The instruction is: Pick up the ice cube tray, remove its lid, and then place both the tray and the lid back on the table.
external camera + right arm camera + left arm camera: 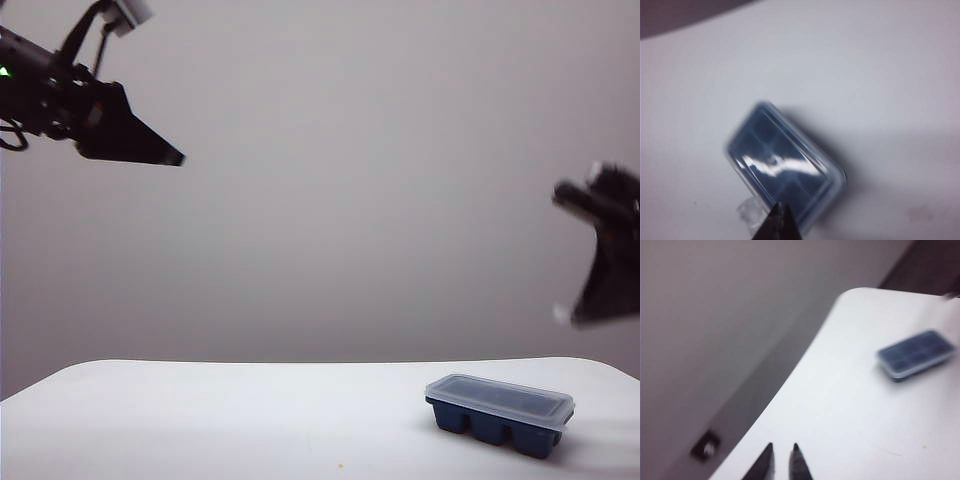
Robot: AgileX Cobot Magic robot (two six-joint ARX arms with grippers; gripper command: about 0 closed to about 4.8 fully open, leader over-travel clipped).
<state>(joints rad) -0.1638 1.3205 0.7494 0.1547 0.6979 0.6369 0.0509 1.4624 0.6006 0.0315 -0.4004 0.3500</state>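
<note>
The dark navy ice cube tray (pixel 497 427) rests on the white table (pixel 220 420) at the right front, with its frosted clear lid (pixel 500 397) closed on top. In the left wrist view the tray (pixel 916 354) lies far ahead, blurred. My left gripper (pixel 178 158) hangs high at the upper left; its fingers (pixel 782 446) stand a narrow gap apart with nothing between them. My right gripper (pixel 570 314) hovers blurred above and right of the tray. Its tips (pixel 781 206) are shut and empty, well above the lid (pixel 782 165).
A plain grey wall stands behind the table. The table's rounded corner (pixel 860 291) and curved edge show in the left wrist view, with a small dark fitting (pixel 705 447) beyond it. A tiny speck (pixel 341 465) lies near the front edge.
</note>
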